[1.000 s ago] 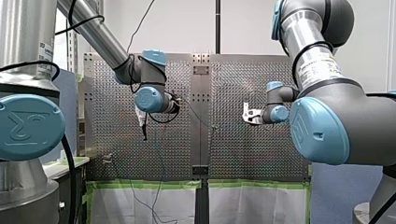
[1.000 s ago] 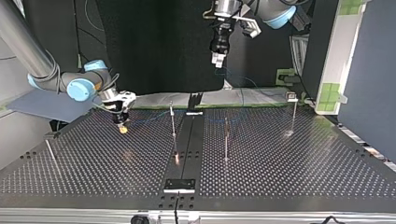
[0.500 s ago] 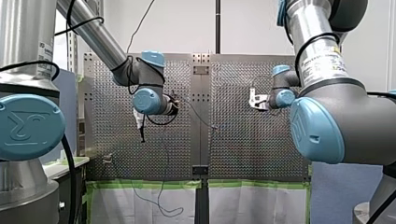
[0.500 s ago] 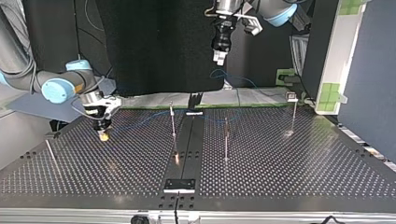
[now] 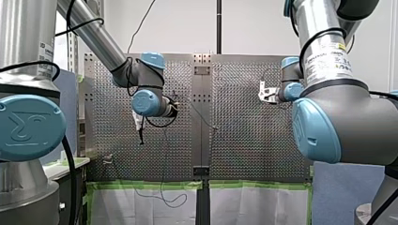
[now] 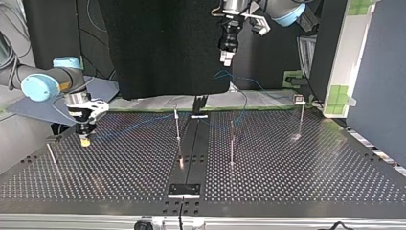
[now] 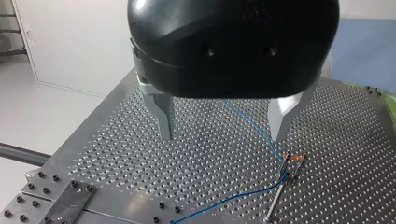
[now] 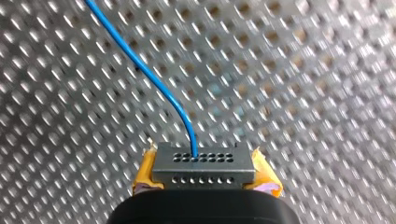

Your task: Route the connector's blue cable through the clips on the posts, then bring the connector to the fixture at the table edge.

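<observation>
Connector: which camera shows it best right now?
The right wrist view: the connector sits close up, clamped in my right gripper between yellow pads, the blue cable leaving its pin holes. The top view shows only a yellowish speck at that gripper's tip; front and left wrist views do not show it.

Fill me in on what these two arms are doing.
My right gripper, with yellow pads, is shut on the small grey multi-hole connector, low over the perforated metal table at the top view's left. Its thin blue cable trails toward the thin metal posts. My left gripper hangs open and empty, higher up.
</observation>
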